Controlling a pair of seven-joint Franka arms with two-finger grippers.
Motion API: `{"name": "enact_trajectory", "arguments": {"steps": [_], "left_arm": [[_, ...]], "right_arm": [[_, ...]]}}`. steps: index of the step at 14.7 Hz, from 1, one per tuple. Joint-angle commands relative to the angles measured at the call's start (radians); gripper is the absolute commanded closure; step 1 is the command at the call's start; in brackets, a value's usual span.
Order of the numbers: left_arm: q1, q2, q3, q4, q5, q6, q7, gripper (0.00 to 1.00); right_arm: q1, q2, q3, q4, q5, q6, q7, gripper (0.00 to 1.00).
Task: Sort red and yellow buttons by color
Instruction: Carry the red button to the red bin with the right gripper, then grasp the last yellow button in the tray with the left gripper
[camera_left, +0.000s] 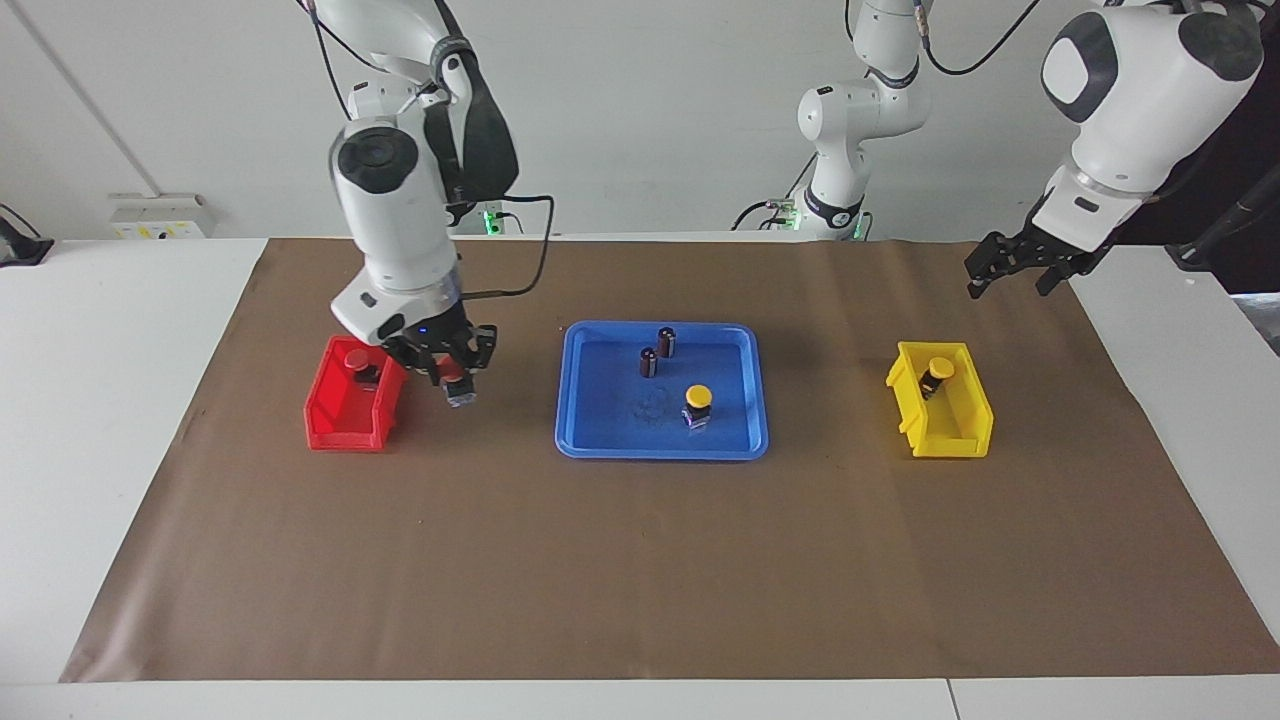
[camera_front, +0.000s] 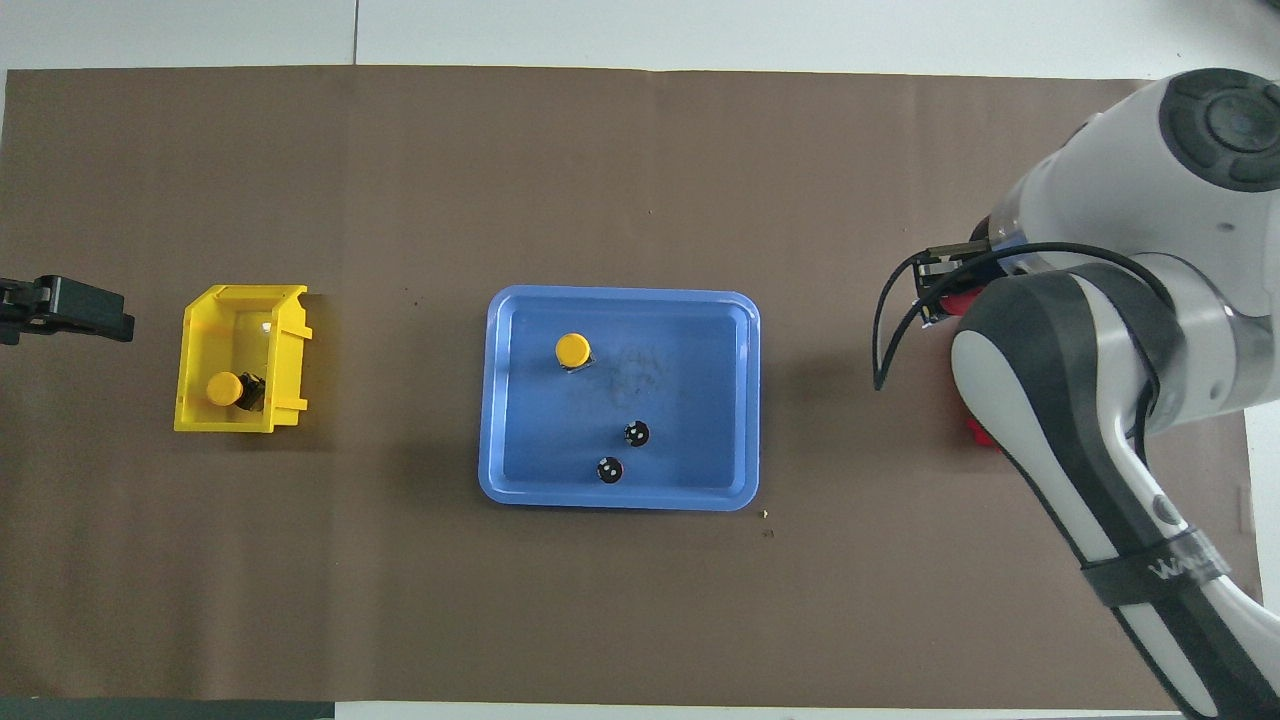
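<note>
Four buttons, domed caps on dark blocky bodies. One red button (camera_left: 357, 363) lay in the red bin (camera_left: 345, 425) at the right arm's end. The right gripper (camera_left: 452, 378), just beside that bin's rim, clamped a second red button (camera_left: 457, 385) above the mat. One yellow button (camera_left: 698, 405) stood in the blue tray (camera_left: 590, 440) mid-table, farther from the robots than two dark cylinders (camera_left: 657, 352). Another yellow button (camera_left: 937, 373) sat in the yellow bin (camera_left: 950, 435). The left gripper (camera_left: 1005, 265) hung with fingers spread over the brown mat (camera_left: 640, 570), which covered a white table (camera_left: 100, 400).
</note>
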Motion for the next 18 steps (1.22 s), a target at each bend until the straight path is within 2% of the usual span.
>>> {"name": "enact_trajectory", "arguments": {"steps": [1,3,5,8,13,15,17,18], "left_arm": [[-0.118,0.010,0.004,-0.128,-0.019,0.176,-0.186,0.00],[-0.236,0.065,0.006,-0.149,-0.020,0.292,-0.394,0.00],[-0.318,0.130,0.006,-0.134,-0.022,0.339,-0.447,0.00],[-0.483,0.286,0.007,-0.086,0.018,0.442,-0.679,0.00],[-0.620,0.438,0.010,0.003,0.059,0.444,-0.871,0.00],[-0.625,0.448,0.007,0.000,0.072,0.450,-0.895,0.02],[-0.629,0.448,0.006,-0.002,0.070,0.448,-0.915,0.12],[-0.631,0.448,0.006,-0.008,0.070,0.445,-0.919,0.13]], "right_arm": [[-0.085,-0.034,0.017,-0.087,0.010,0.059,-0.114,0.82],[-0.130,-0.041,0.019,-0.122,0.010,0.100,-0.188,0.82],[-0.136,-0.061,0.017,-0.189,0.010,0.175,-0.199,0.82],[-0.167,-0.084,0.017,-0.274,0.010,0.272,-0.264,0.82],[-0.191,-0.084,0.017,-0.301,0.011,0.313,-0.306,0.82],[-0.190,-0.083,0.016,-0.349,0.010,0.388,-0.306,0.82],[-0.190,-0.081,0.016,-0.383,0.010,0.431,-0.306,0.82],[-0.191,-0.081,0.016,-0.392,0.011,0.439,-0.306,0.82]]}}
